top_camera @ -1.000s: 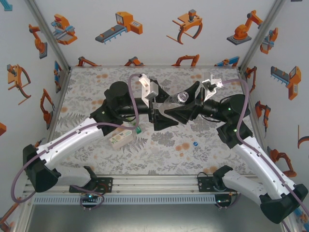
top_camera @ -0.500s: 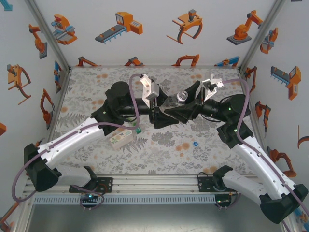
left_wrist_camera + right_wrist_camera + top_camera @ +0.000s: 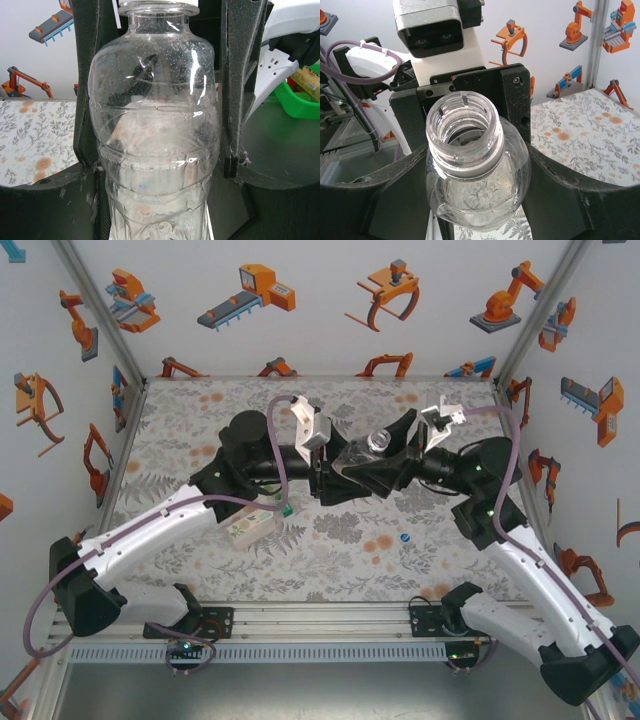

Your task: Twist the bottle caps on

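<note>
We hold the clear bottle (image 3: 377, 443) in the air at the middle of the overhead frame, above the patterned worktop (image 3: 180, 420), between both arms. The left pincer (image 3: 156, 60) pinches its body, one finger pressed along each side. The right pincer (image 3: 477, 165) appears closed on the shoulder, so the threaded mouth faces the right wrist camera, open and uncapped. A double hold like this probably steadies the bottle against twisting (or marks a hand-over between arms). The blue cap (image 3: 404, 538) lies alone on the worktop at lower right of centre, with bare surface all round it. The labelled bottle (image 3: 250, 528) lies on its side at lower left of centre, a green cap (image 3: 286, 509) at its end. One pincer must let go before any cap can be fetched.
</note>
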Available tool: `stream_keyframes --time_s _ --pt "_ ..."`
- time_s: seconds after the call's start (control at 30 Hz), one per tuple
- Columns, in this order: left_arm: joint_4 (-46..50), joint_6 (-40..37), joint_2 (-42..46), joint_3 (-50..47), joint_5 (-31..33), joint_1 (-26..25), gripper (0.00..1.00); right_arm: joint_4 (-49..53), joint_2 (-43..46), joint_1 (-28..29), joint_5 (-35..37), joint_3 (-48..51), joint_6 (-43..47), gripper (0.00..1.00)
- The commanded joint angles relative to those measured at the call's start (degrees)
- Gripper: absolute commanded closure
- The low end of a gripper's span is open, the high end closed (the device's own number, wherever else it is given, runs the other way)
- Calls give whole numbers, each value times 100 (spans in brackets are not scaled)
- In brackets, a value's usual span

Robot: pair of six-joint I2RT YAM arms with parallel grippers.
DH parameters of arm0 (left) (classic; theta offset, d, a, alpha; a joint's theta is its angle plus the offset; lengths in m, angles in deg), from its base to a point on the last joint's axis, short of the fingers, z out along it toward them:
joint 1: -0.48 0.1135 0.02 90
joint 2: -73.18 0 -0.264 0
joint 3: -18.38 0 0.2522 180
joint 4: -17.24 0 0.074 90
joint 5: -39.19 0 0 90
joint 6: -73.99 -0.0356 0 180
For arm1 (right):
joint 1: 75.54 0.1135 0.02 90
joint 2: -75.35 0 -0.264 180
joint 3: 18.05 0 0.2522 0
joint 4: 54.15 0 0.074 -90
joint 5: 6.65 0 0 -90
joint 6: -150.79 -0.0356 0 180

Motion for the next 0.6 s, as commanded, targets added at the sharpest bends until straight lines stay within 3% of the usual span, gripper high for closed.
stream_keyframes --time_s 0.0,0.13,0.3,0.57 --pt "1 -207 391 -151 112 65 53 442 324 7 297 -220 292 40" --pt "123 -237 688 -464 462 145 54 1300 570 7 765 -298 744 26" --pt "287 -224 1119 -934 1204 180 57 2102 857 7 1222 -273 1015 25" --pt "902 -92 1757 -1445 2499 190 80 3761 1079 9 2654 -160 1187 27"
